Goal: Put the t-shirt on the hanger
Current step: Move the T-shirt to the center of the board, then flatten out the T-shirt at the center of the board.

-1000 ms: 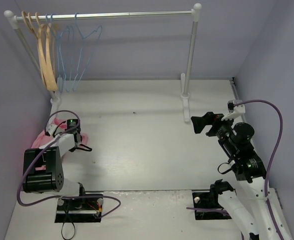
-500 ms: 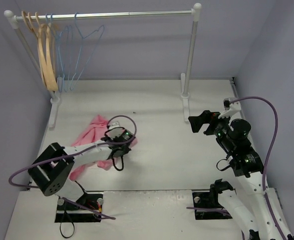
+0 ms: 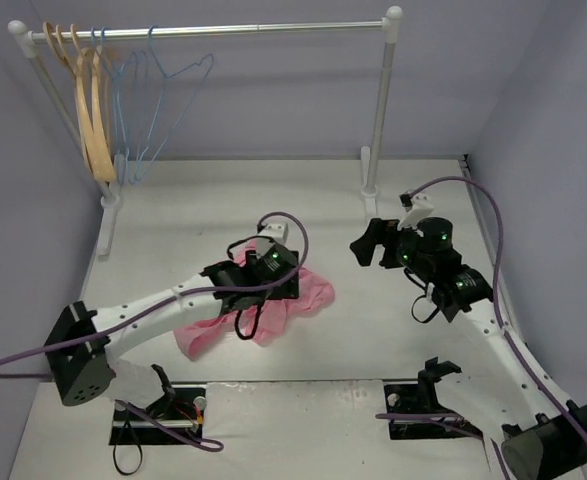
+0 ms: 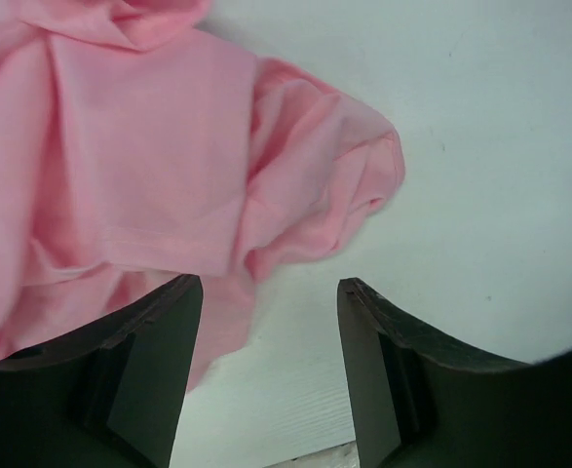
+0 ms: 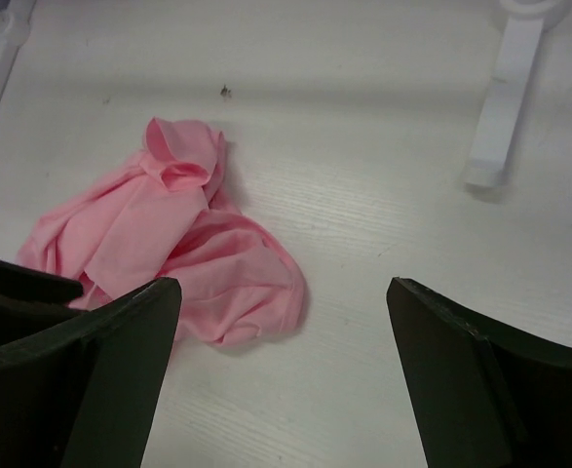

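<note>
Jaws of the left gripper [image 4: 266,375] stand apart with nothing clamped between them. An edge of the t-shirt [image 4: 139,146] lies under the finger at the left of the wrist view, and bare table [image 4: 480,117] lies under the other. Jaws of the right gripper [image 5: 281,390] are likewise spread wide and hold nothing, aimed down at the garment from the right. Change noted: 1 second ago the t-shirt was bunched at the far left edge of the table by the wall, beneath the left arm. It now lies near the table's middle, beneath the left gripper, and the right arm has swung inward toward it. Assessment: the garment is now within reach of both arms, as a 2-handed spreading would require, but no hanging step has begun. Condition of garment: light pink, crumpled in a heap of overlapping folds; neck opening not identifiable. The hanger [image 3: 163,100] hangs with the other light-blue wire ones on the rail [image 3: 223,30] at far left, beside the wooden hangers [image 3: 93,110], well apart from the shirt.
</note>
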